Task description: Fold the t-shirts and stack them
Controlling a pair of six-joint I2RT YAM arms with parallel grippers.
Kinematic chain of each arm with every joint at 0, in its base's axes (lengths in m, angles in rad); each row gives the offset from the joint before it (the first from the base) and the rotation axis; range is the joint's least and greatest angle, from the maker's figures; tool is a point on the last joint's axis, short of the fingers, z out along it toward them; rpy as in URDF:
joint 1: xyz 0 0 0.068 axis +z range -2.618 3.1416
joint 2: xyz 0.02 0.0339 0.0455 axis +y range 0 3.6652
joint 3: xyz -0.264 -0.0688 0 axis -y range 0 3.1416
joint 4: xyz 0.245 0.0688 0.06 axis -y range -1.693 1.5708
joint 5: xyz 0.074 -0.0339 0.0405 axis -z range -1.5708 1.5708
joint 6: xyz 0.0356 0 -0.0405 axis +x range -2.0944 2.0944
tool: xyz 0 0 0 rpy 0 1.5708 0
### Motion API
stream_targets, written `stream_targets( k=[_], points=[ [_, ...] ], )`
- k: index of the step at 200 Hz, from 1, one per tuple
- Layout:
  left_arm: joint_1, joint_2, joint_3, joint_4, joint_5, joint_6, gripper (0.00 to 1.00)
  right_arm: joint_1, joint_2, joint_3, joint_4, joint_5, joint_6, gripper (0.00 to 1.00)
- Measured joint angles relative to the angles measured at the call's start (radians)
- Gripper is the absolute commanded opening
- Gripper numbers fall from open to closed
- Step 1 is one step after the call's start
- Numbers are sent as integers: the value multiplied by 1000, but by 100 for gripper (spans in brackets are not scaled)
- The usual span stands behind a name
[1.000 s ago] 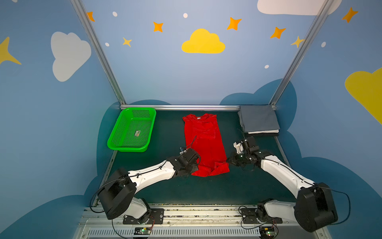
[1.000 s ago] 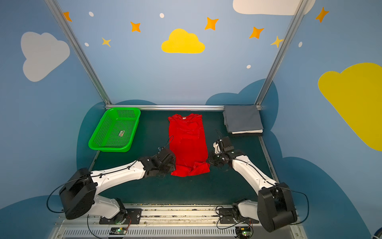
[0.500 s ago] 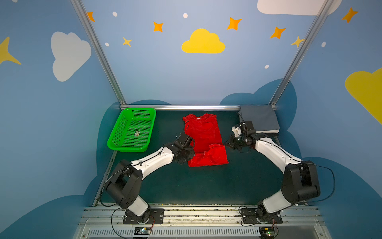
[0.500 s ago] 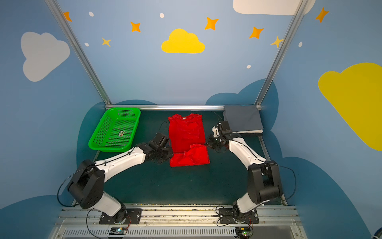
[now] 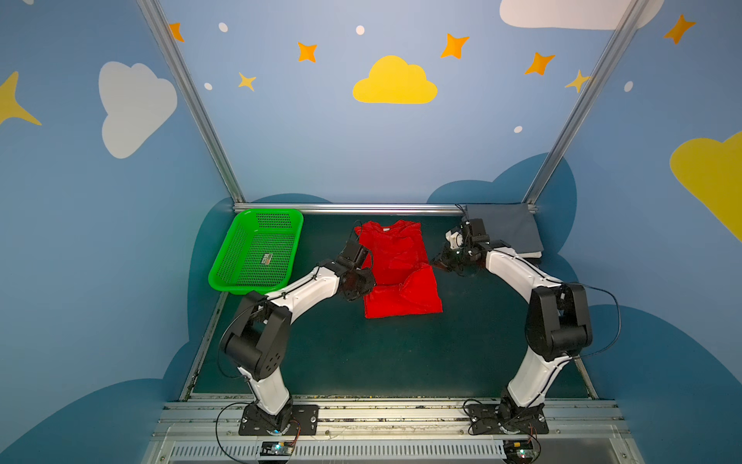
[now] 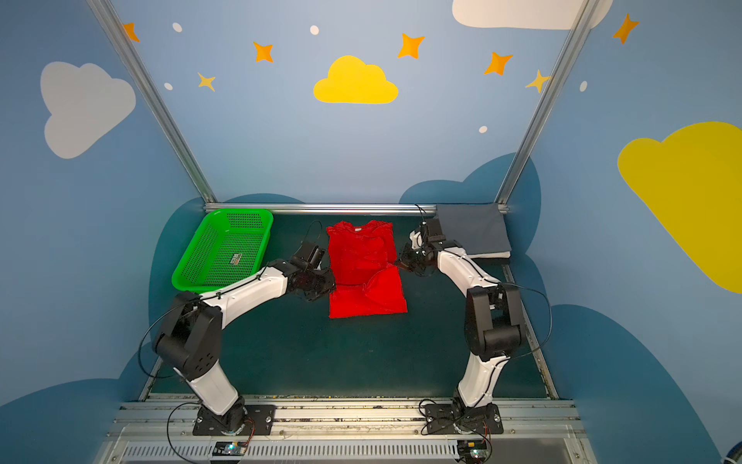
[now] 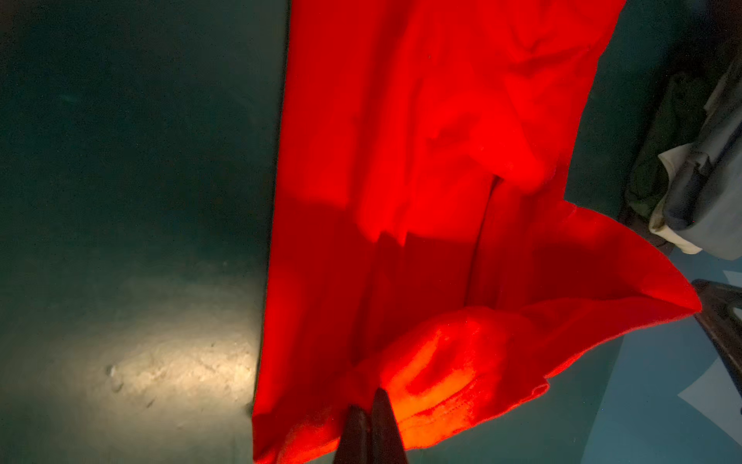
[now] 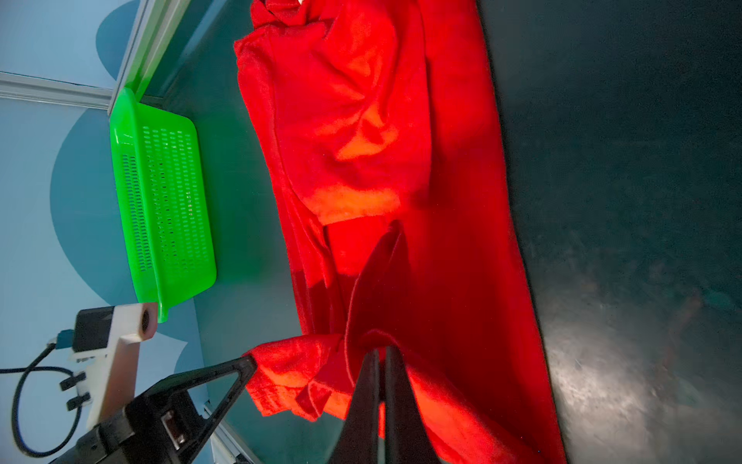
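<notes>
L fingers (image 7: 385, 426) & R fingers (image 8: 363, 405) closed tight, both arms low, inward

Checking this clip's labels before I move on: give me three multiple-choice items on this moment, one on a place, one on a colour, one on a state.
1. Where does the green basket stand in both top views?
A. at the back left
B. at the front right
C. on the folded shirts

2. What colour is the top shirt of the folded stack?
A. yellow
B. grey
C. pink

3. How are the left claw and right claw?
A. both open, clear of cloth
B. one holding the basket
C. both shut on the red t-shirt

Answers:
1 A: it shows at the back, left of the red t-shirt.
2 B: grey cloth lies uppermost.
3 C: each wrist view shows its claw closed, pinching red cloth.
</notes>
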Motion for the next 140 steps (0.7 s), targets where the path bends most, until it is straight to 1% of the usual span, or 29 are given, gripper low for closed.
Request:
stream_targets(
  k=[80,133,140],
  points=[
    [91,114,125,0,40,38,4,-11,185,197,-22,-43,-3,0],
    [116,278,249,2,84,56,4,-13,250,246,-61,-50,-9,0],
    [117,296,262,2,89,56,6,-14,259,258,-63,-49,-9,0]
  ],
)
